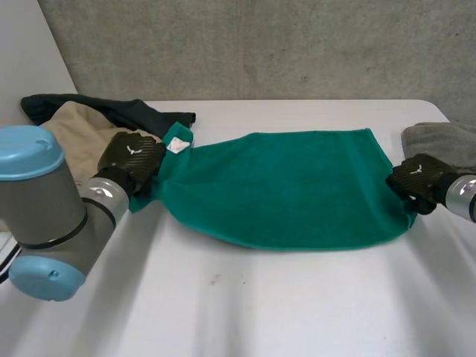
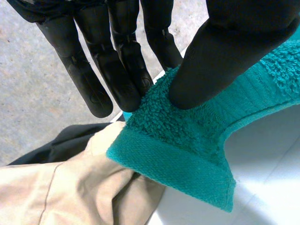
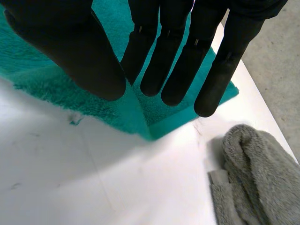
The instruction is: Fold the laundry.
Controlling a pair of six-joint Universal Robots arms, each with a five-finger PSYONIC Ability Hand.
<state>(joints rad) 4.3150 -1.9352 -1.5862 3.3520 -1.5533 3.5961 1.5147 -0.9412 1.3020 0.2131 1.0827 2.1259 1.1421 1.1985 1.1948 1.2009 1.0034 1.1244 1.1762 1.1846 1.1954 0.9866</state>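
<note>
Teal terry cloth, the towel (image 1: 282, 186) lies spread wide across the middle of the white surface (image 1: 223, 297), with a looped pile, a flat woven hem band and a small white label (image 1: 177, 146) at its left end. The left hand (image 1: 132, 160) grasps that left corner. In the left wrist view the thumb (image 2: 225, 51) presses the pile against the straight fingers (image 2: 122, 79) behind it, and the hemmed corner (image 2: 187, 164) hangs free below the pinch. The right hand (image 1: 418, 178) is at the towel's right edge. In the right wrist view the cloth (image 3: 154, 117) rises in a ridge between thumb (image 3: 70, 51) and fingers (image 3: 178, 70), pinched there. A beige garment (image 1: 74, 126) and a dark garment (image 1: 126, 110) lie crumpled behind the left hand. A grey towel (image 1: 446, 137), thick and rolled, lies beside the right hand.
</note>
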